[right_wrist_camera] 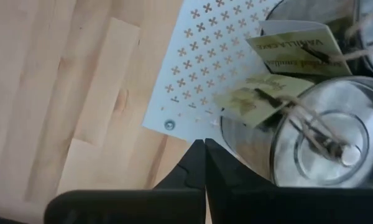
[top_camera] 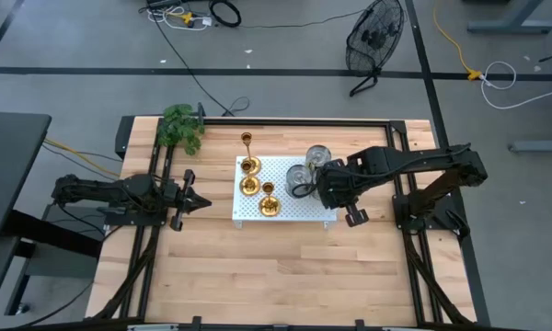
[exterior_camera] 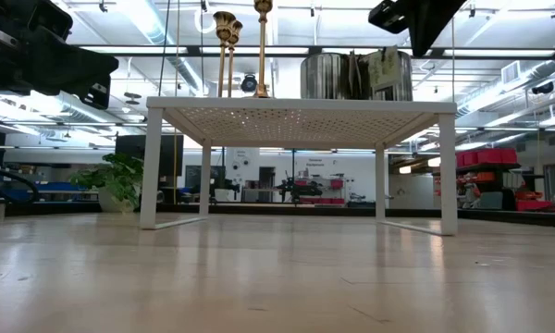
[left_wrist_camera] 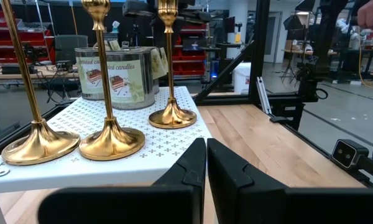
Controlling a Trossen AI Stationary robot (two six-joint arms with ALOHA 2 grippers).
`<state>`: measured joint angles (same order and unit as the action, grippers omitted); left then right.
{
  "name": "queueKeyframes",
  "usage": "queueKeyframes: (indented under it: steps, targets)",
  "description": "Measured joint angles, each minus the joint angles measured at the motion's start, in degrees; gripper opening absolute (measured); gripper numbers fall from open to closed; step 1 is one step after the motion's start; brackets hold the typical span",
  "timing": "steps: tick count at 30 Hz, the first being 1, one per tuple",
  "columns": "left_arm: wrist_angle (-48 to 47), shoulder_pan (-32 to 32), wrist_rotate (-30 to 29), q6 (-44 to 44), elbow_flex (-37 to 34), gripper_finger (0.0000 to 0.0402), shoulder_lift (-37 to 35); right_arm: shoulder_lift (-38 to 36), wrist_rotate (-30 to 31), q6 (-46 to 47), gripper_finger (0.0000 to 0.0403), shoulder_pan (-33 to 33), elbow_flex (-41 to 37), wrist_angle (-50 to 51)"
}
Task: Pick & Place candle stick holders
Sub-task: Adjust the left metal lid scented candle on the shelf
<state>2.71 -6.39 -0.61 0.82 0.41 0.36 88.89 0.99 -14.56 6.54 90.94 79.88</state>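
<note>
Three gold candle stick holders (top_camera: 249, 165) (top_camera: 248, 186) (top_camera: 268, 206) stand upright on their round bases on the left part of a white perforated stand (top_camera: 304, 213). The left wrist view shows all three with slim stems (left_wrist_camera: 40, 140) (left_wrist_camera: 110, 140) (left_wrist_camera: 172, 116). My left gripper (top_camera: 201, 201) (left_wrist_camera: 206, 146) is shut. It points level at the stand from the table's left, a short way off. My right gripper (top_camera: 327, 198) (right_wrist_camera: 204, 144) is shut. It points down above the stand's near right corner (right_wrist_camera: 169, 124), beside a tin, and touches nothing.
Three silver candle tins with paper labels (top_camera: 318, 156) (top_camera: 299, 179) stand on the stand's right part, close to my right gripper. A green plant (top_camera: 182, 129) sits at the far left corner. Bare wooden tabletop (top_camera: 276, 276) spreads on the near side. Black frame rails (top_camera: 414, 267) edge the table.
</note>
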Motion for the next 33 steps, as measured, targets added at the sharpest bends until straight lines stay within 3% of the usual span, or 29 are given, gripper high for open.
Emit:
queueKeyframes:
  steps: [23,33]
  targets:
    - [0.0,0.0,0.0,0.0,0.0,0.0019,0.0,-4.0,0.0,1.9,0.0000,-1.6,0.0,-3.5]
    - [0.0,0.0,0.0,0.0,0.0,0.0019,0.0,-4.0,-5.0,2.5,0.0000,-1.6,0.0,-11.0]
